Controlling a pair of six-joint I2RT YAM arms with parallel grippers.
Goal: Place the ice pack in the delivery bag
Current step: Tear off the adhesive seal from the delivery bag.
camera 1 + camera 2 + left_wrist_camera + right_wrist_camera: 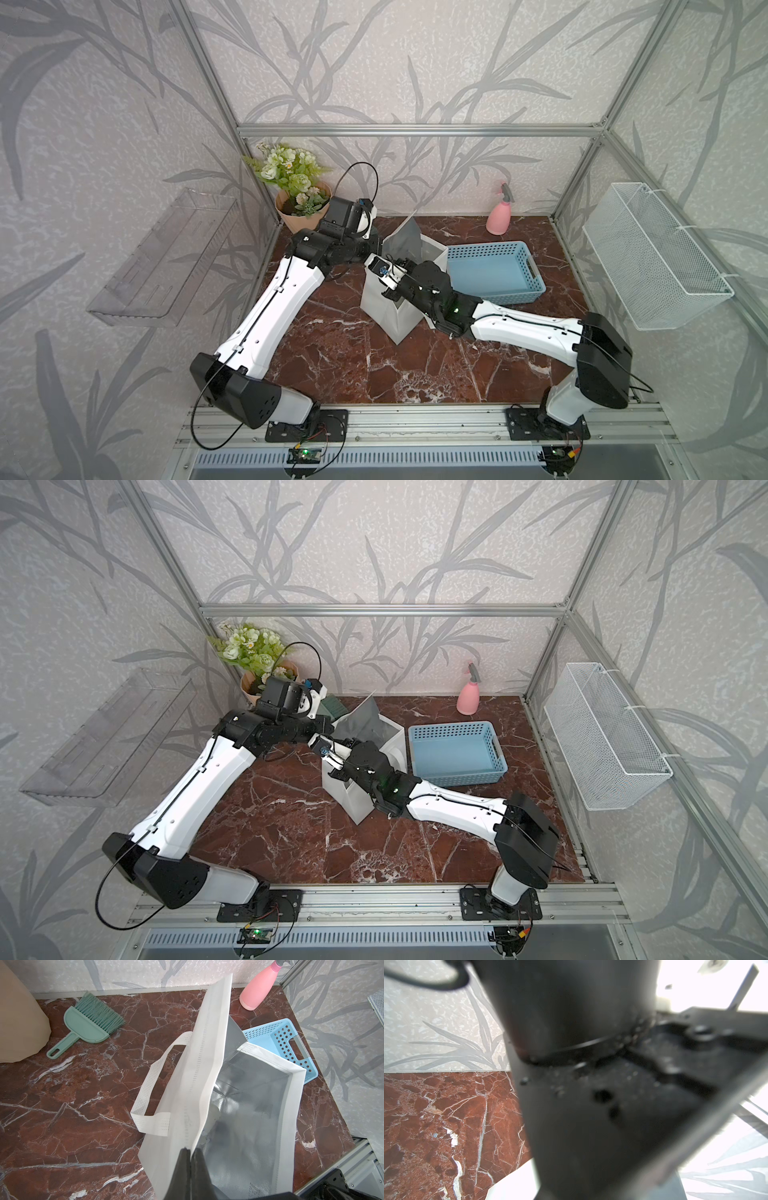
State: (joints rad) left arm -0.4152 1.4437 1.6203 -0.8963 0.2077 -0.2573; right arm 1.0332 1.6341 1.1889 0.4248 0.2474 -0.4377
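Observation:
The white delivery bag [376,301] stands upright mid-table with its silver lining [255,1122] exposed, as both top views show. My left gripper [190,1150] is shut on the bag's rim at the back left corner, pinching the white fabric and holding the mouth apart. One loop handle [145,1093] hangs outside. My right arm's wrist [419,282] hovers over the bag's mouth; its fingers are hidden, and the right wrist view is blocked by a blurred dark body. The ice pack is not clearly visible. A pale patch [215,1114] lies low inside the bag, and I cannot tell what it is.
An empty light-blue perforated basket [494,270] lies right of the bag. A pink spray bottle [498,218] stands at the back wall, a flower pot [297,208] at the back left, a green hand brush [89,1022] beside it. A wire basket [652,257] hangs on the right wall.

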